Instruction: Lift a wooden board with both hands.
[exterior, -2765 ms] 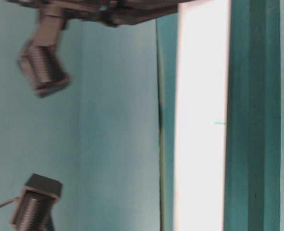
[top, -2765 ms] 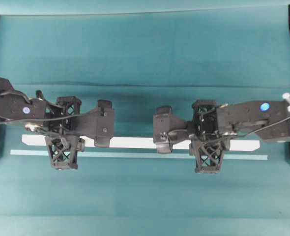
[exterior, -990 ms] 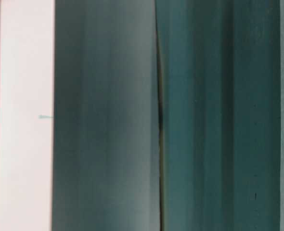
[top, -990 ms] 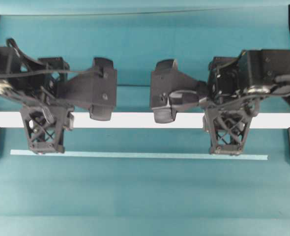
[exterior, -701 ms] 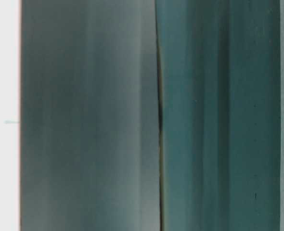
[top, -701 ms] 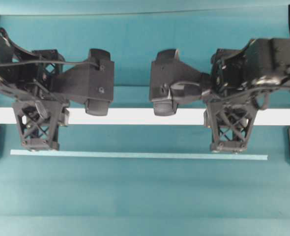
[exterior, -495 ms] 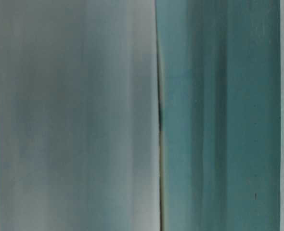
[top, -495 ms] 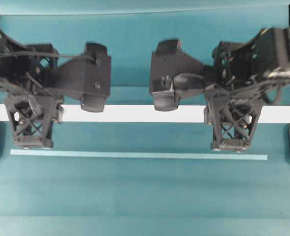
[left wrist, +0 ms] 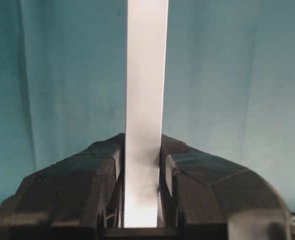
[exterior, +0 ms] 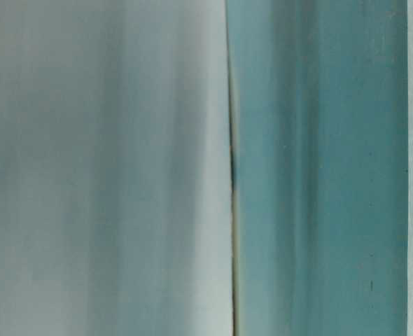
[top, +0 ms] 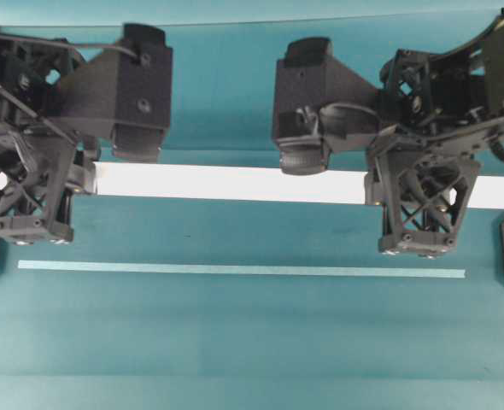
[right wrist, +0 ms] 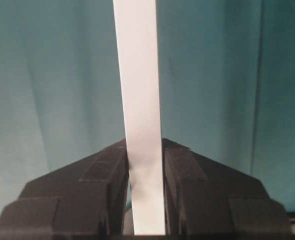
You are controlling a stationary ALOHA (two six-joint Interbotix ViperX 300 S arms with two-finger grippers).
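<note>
- Teal cloth (top: 252, 342) covers the whole tabletop, and a thin pale strip (top: 235, 270) lies flat on it near the front edge.
- I see the wooden board (top: 235, 182) up in the air, off the cloth, running from the left side to the right side and looking level.
- I hold it near both ends so it does not tip or swing. One claw alone would let the long board droop.
- My left gripper (left wrist: 141, 200) is squeezed onto the board, one finger on each long edge.
- My right gripper (right wrist: 143, 200) is pinched on it the same way.
- Both arms reach in from the sides, with the claws pointing down at the cloth and the board running straight out between the fingers.
- I think the lift is mostly done. My view from table level shows only cloth and a blurry pale wall.
</note>
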